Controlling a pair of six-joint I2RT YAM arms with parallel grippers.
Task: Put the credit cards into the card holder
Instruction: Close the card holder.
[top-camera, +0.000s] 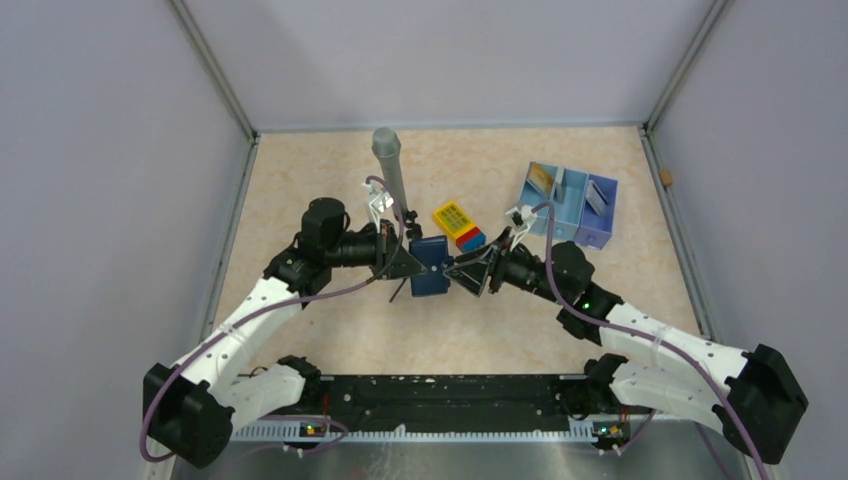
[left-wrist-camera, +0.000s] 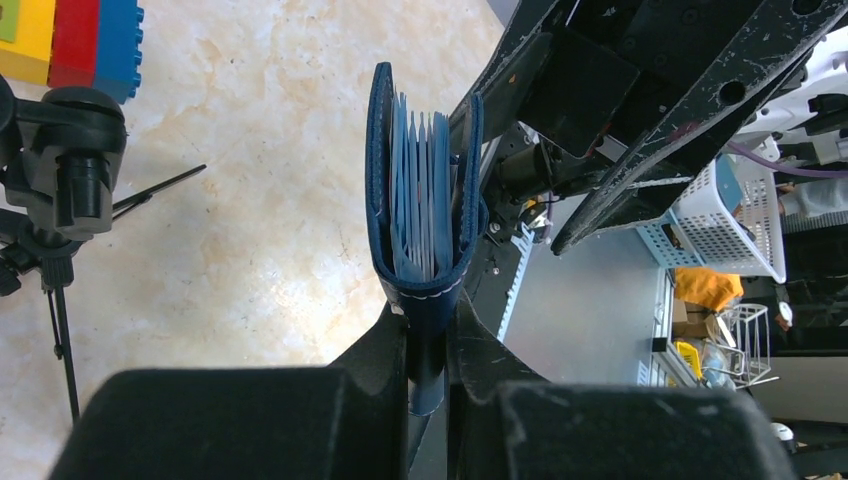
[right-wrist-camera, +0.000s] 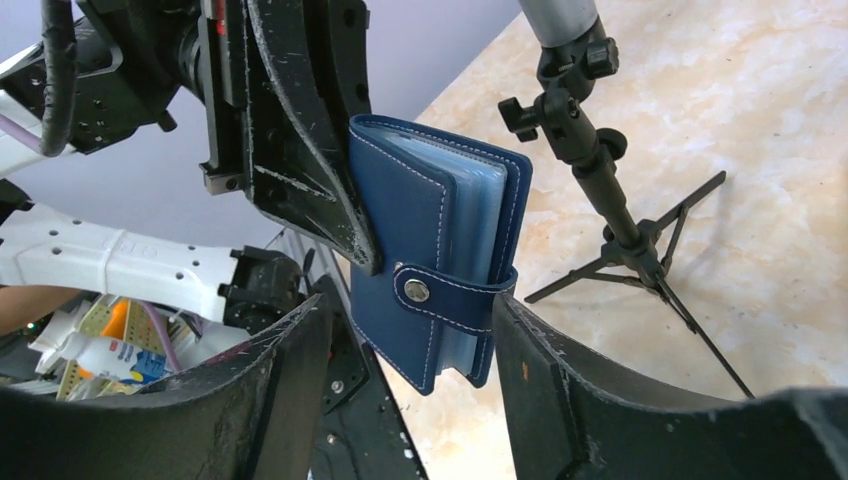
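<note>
The navy card holder (top-camera: 431, 266) hangs above the table's middle, folded, with its snap tab fastened. My left gripper (top-camera: 413, 262) is shut on its spine edge (left-wrist-camera: 428, 320), and the pale blue sleeves (left-wrist-camera: 420, 190) fan out between the covers. My right gripper (top-camera: 463, 272) stands open around the holder's tab end (right-wrist-camera: 410, 305). One of its fingers (right-wrist-camera: 520, 340) is against the tab side; the other is apart from the cover (right-wrist-camera: 430, 250). Credit cards, a gold one (top-camera: 541, 179) and a grey one (top-camera: 597, 196), stand in the tray.
A pale blue and purple tray (top-camera: 572, 222) sits at the back right. A yellow-topped toy brick block (top-camera: 458, 225) lies just behind the grippers. A grey cylinder on a small black tripod (top-camera: 389, 165) stands behind the left gripper, its legs (right-wrist-camera: 640, 260) close to the holder.
</note>
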